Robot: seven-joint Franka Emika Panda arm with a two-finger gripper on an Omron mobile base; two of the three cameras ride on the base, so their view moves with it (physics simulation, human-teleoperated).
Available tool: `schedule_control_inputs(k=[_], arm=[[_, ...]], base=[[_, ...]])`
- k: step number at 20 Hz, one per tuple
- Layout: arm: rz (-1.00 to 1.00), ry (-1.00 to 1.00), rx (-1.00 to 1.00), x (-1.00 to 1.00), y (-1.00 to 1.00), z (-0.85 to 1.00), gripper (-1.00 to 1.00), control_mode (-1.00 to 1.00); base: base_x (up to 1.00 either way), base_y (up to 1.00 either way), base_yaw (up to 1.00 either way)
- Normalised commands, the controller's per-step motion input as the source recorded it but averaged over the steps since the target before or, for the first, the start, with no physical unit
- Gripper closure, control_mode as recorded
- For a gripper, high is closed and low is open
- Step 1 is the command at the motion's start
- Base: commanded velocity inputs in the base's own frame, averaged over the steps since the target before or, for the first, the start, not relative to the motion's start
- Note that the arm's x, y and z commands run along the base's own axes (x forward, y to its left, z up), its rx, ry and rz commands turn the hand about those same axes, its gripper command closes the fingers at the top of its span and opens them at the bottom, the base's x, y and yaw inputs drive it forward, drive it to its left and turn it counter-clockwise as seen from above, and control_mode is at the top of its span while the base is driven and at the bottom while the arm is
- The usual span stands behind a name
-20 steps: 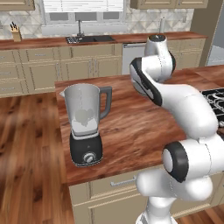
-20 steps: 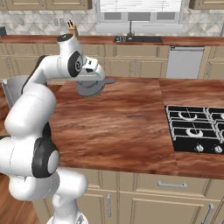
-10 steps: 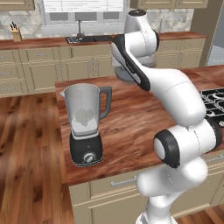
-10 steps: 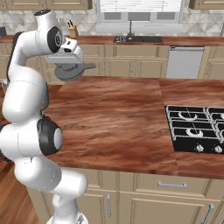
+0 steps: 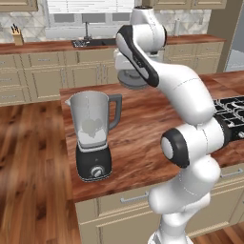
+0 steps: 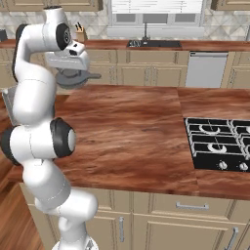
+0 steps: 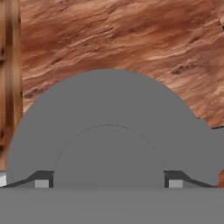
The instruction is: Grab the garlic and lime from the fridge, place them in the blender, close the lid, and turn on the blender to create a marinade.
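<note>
The jaws [image 7: 108,183] stand spread wide around the raised knob of the lid [image 7: 109,131], one finger at each side of it, and appear to carry the lid in the air. It is a round dark grey disc, plain and matt. Judged rigid, light, smooth enough to slip; the central knob is the sound hold. The blender [image 5: 93,136] stands lidless on the tabletop [image 5: 143,119], below the jaws and off to one side, something pale inside its jug.

Lid [image 7: 109,131] matt grey plastic; counter [image 7: 131,39] polished wood; blender [image 5: 93,136] jug clear
</note>
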Motion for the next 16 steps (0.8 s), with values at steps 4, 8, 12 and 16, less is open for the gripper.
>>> schedule_control_inputs(k=[4, 8, 12, 16], arm=[[-0.08, 0.0, 0.0, 0.14, 0.64, -0.14, 1.0, -1.0], [-0.14, 0.0, 0.0, 0.17, 0.85, 0.0, 1.0, -1.0], [-0.19, 0.0, 0.0, 0.05, 0.8, 0.06, 1.0, -1.0], [-0.18, 0.0, 0.0, 0.01, 0.73, 0.0, 1.0, -1.0]], base=[[0.0, 0.0, 0.0], [0.0, 0.0, 0.0], [0.0, 0.0, 0.0], [0.0, 0.0, 0.0]])
